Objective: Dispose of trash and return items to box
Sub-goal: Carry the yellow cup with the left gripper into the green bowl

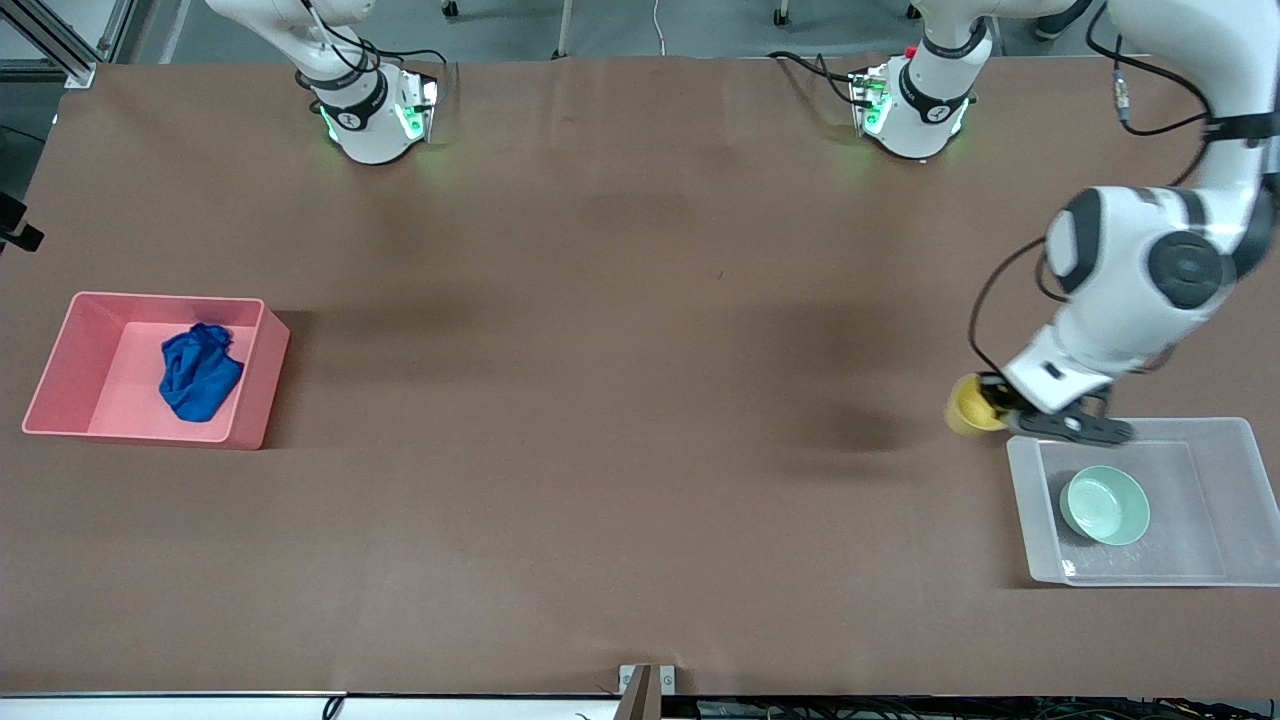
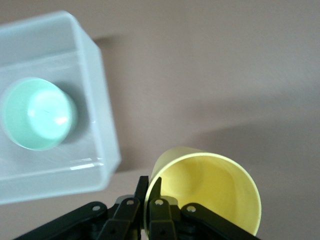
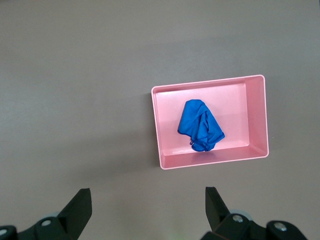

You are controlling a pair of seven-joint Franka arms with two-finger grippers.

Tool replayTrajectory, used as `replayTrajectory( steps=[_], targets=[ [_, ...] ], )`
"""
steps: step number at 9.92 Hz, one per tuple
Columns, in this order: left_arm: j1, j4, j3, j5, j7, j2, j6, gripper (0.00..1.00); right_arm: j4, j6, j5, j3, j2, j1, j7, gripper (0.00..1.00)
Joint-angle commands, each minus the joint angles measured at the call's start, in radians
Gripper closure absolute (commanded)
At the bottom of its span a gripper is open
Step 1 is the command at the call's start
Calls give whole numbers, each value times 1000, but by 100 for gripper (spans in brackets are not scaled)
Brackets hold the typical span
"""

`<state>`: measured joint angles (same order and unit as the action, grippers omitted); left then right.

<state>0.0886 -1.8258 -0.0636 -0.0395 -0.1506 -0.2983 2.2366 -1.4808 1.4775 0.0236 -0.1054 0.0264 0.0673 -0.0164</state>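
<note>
My left gripper (image 1: 997, 407) is shut on the rim of the yellow cup (image 1: 968, 405) and holds it tilted above the table, just outside the clear tub (image 1: 1240, 500), by its corner. In the left wrist view the fingers (image 2: 142, 187) pinch the cup's wall (image 2: 210, 190). The mint-green bowl (image 1: 1104, 505) sits in the tub, as the left wrist view also shows (image 2: 39, 112). The blue rag (image 1: 198, 372) lies in the pink bin (image 1: 60, 370). My right gripper (image 3: 147, 191) is open and empty, high over the table beside the pink bin (image 3: 257, 115) with the rag (image 3: 200, 125); it is out of the front view.
The pink bin stands at the right arm's end of the table and the clear tub (image 2: 97, 100) at the left arm's end. Both arm bases (image 1: 375, 110) stand along the table's edge farthest from the front camera. Brown tabletop lies between the bins.
</note>
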Motion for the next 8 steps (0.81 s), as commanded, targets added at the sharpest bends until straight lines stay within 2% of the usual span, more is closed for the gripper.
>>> replayTrajectory(
  steps=[1, 3, 4, 6, 8],
  targets=[
    [10, 260, -134, 125, -204, -226, -70, 100, -15, -2, -13, 9, 15, 11, 13, 0],
    [10, 348, -281, 231, -389, -342, -71, 100, -13, -2, -13, 9, 15, 11, 13, 0],
    [5, 402, -327, 281, -461, -404, -71, 100, -13, -2, -13, 9, 15, 11, 13, 0],
    [-4, 410, -373, 377, -520, -473, -42, 100, -13, -2, -13, 9, 15, 11, 13, 0],
    [-9, 405, -377, 380, -520, -519, 6, 98, -13, -2, -13, 9, 15, 11, 13, 0]
  ],
)
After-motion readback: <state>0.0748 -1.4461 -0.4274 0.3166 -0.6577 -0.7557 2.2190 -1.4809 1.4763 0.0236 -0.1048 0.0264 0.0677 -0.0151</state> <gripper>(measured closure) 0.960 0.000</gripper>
